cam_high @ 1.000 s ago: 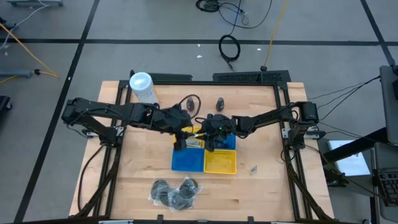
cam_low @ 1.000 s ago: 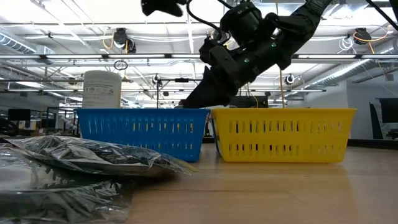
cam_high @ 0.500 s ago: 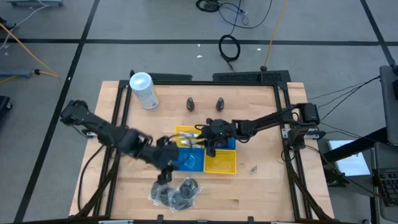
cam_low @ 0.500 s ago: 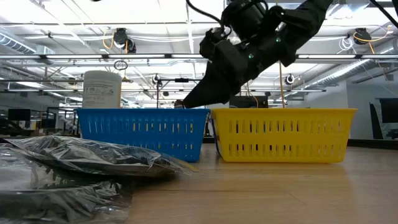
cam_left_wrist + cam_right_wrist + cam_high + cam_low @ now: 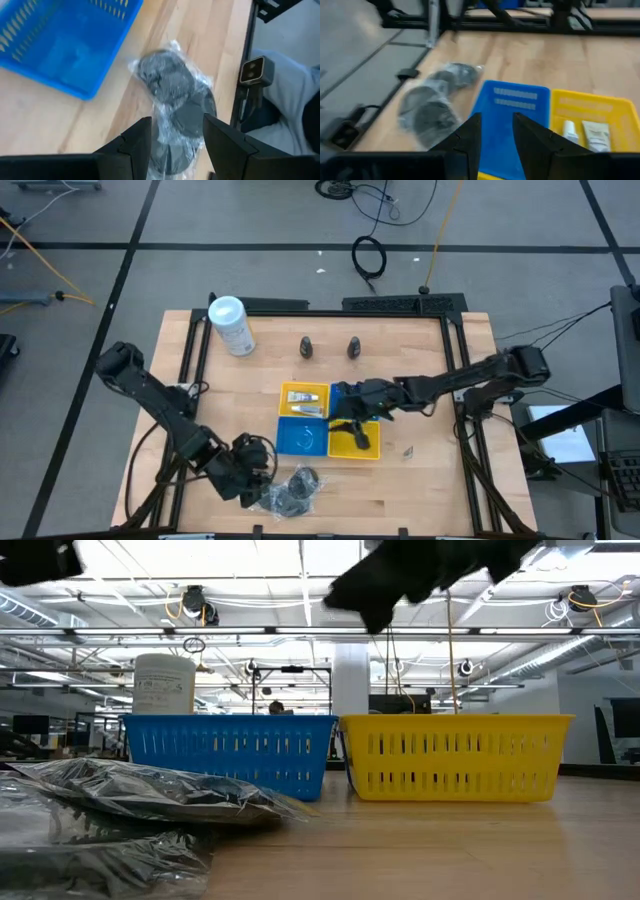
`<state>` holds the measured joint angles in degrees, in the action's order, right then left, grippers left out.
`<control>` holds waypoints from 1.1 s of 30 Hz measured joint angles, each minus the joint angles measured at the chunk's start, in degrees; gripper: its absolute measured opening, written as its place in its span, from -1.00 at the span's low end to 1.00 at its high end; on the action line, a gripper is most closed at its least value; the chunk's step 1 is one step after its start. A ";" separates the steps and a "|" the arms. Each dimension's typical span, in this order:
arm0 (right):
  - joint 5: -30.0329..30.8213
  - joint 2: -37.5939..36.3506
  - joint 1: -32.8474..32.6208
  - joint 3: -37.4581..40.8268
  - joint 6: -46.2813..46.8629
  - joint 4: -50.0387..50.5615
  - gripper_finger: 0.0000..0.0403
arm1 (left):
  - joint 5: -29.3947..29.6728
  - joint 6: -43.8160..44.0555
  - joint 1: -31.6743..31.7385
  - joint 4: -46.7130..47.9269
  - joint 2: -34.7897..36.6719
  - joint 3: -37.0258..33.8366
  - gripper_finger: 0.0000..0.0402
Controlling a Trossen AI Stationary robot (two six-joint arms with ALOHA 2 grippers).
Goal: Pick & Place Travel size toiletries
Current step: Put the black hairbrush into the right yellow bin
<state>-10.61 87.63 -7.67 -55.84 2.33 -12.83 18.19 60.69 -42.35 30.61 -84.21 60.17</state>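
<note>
Now, left gripper [image 5: 172, 137]: up over the near part of the table, its two dark fingers [image 5: 137, 142] parted with nothing between them — the wrapped discs [image 5: 175, 102] lie just beyond the tips, on the bare wood.
Right gripper [image 5: 495, 132]: up above the baskets, fingers [image 5: 470, 135] apart and empty; ahead of them sit the blue basket [image 5: 512, 117] and the yellow basket [image 5: 620, 107].
Pale tubes [image 5: 585, 132]: two, side by side — in the right wrist view they lie in a yellow basket beyond the right fingers.
Baskets from above: blue basket and yellow basket [image 5: 355, 442] stand touching, with another yellow and another blue basket against their far side.
Cone bottles [image 5: 307, 346]: two dark ones, upright, well beyond both grippers toward the far edge of the table [image 5: 420, 380].
White canister [image 5: 230, 325]: standing at the far left corner, apart from everything.
Small loose item [image 5: 408, 451]: on the wood right of the yellow basket; too small to tell what it is.
</note>
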 joint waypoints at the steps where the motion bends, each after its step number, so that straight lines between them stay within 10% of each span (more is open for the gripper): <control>1: -0.01 -1.17 -0.73 0.46 -0.02 -0.10 -0.49 | 0.13 1.87 -0.62 -1.01 0.00 -1.13 -0.13; 25: 13.68 -14.09 -12.75 13.47 2.63 -6.24 -0.53 | 0.02 46.54 -10.32 -4.30 -2.14 -10.65 -0.13; 33: 13.74 -14.09 -13.52 13.49 2.59 -6.32 -0.53 | -0.86 48.94 -10.67 -10.81 -6.76 -10.65 -0.13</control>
<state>3.13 73.54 -21.19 -42.35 4.92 -19.16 17.33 109.63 -53.01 19.80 -90.96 49.52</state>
